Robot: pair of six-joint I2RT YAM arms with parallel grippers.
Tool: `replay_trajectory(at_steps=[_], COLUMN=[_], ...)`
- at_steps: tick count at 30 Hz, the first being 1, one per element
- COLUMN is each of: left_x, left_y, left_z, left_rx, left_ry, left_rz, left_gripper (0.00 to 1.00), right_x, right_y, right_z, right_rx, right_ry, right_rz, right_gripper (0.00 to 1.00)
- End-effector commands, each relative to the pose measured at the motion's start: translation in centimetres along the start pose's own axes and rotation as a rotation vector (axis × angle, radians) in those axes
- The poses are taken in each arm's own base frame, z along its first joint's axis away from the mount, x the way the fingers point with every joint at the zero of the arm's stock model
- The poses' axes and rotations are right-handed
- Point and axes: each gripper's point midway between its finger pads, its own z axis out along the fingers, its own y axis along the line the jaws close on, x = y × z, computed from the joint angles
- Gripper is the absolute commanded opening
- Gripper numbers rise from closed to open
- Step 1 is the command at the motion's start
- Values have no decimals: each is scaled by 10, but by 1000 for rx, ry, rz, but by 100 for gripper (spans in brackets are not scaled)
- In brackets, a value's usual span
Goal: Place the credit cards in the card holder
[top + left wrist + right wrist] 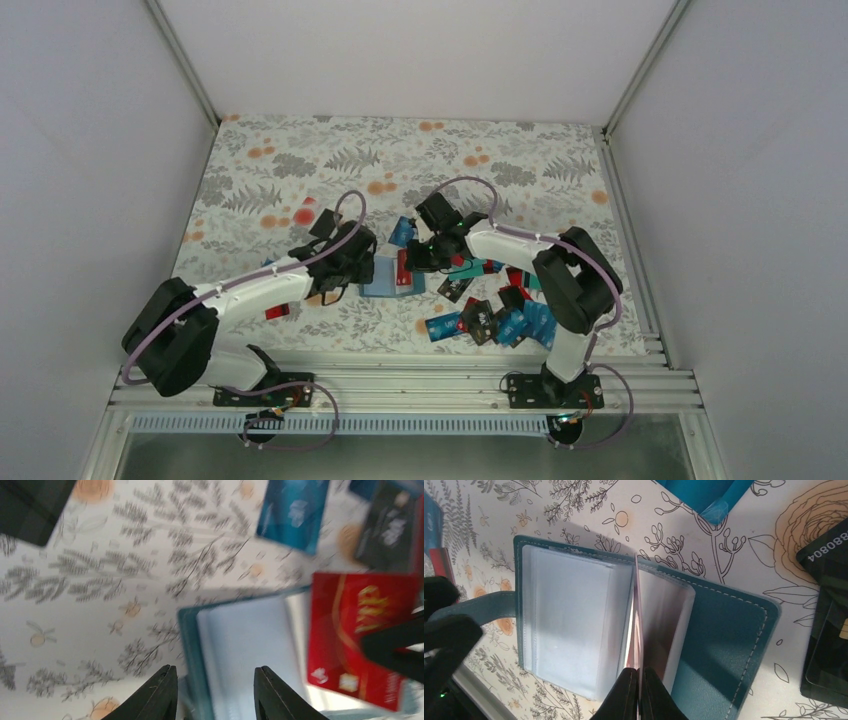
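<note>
The teal card holder lies open on the patterned table between my two grippers, its pale blue sleeves facing up. My right gripper is shut on a red card, seen edge-on in the right wrist view, and holds it upright over the holder's inner sleeves. My left gripper is open, its fingers either side of the holder's left edge. More credit cards in blue, black and red lie in a heap to the right.
A blue card lies just behind the holder and a red card lies by the left arm. A teal card and a black card lie close to the holder. White walls enclose the table.
</note>
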Motion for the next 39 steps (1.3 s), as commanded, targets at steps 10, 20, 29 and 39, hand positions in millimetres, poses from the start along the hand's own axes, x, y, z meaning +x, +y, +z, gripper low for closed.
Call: replay_trajectory(at_steps=[10, 20, 29, 39], left_x=[-29, 9, 28, 33], left_y=[-49, -36, -23, -13], left_z=[-8, 30, 47, 47], left_rx=[127, 65, 22, -16], left_ry=[3, 122, 160, 160], left_rz=[37, 18, 34, 15], left_gripper=[20, 3, 2, 2], right_x=[-6, -5, -5, -1], right_y=[6, 0, -2, 2], right_z=[-14, -13, -11, -1], right_rx=[-90, -154, -237, -311], right_ry=[-29, -11, 20, 69], right_rz=[-26, 5, 38, 46], right_gripper=[4, 4, 4, 4])
